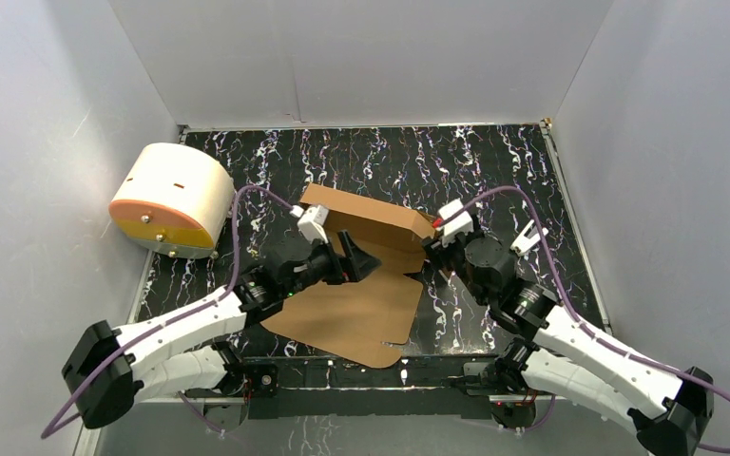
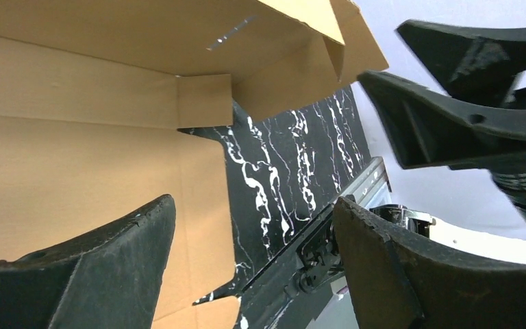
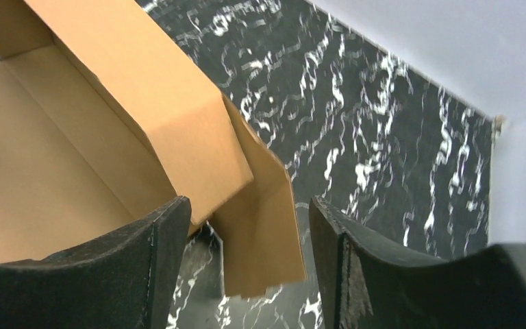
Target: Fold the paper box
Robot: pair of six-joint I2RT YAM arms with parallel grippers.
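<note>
Paper box point(image 1: 352, 318), far wall raised, left jaws and right jaws wide apart, gripping nothing

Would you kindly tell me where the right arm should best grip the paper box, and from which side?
I'd take the loose end flap of the paper box from the right: it juts free beyond the raised wall, in front of the right gripper's open fingers.

Left pincer point(image 1: 356, 258) and right pincer point(image 1: 430, 249) point inward, close together — both jaws spread wide
</note>
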